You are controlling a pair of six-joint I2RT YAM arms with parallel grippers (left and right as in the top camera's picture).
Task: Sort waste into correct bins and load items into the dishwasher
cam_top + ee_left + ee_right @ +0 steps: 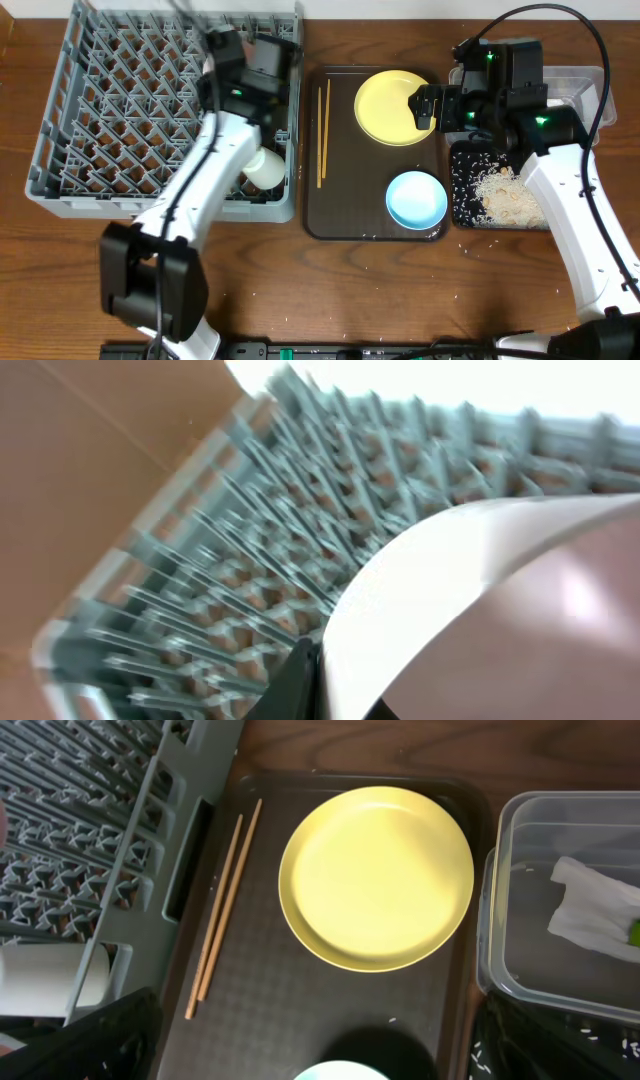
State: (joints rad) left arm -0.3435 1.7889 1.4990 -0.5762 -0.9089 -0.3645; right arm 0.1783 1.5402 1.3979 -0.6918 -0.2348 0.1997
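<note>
Currently your L jaws look clamped on the rim of the white bowl point(430, 590). One dark finger meets the rim in the wrist view, but it's blurred, so that's my read, not a certainty. Bowl hangs over the pegs of the dish rack point(120, 110), toward its far-right corner, prob. so it can slot on edge between pegs rather than lie flat. Small white cup point(265, 167) lies on its side in the rack by the right wall, under the L arm point(215, 150); mind it when you lower.

R jaws stand apart, empty, over the right edge of the yellow plate point(385, 105), i.e. lined up for a rim pinch. Plate sits flat on the brown tray point(350, 215), w/ the chopsticks point(322, 120) parallel at its left and the light blue bowl point(417, 198) just beside it. Flat plate = little rim to get under.

Waste looks mostly sorted: napkin point(590, 910) and a bit of green wrapper point(632, 932) in the clear tub point(490, 920), rice scraps point(505, 195) in the black tray point(460, 170). Both bins sit against the brown tray's right side, close under the R arm point(560, 170). A few pale specks lie on the counter point(330, 290).
</note>
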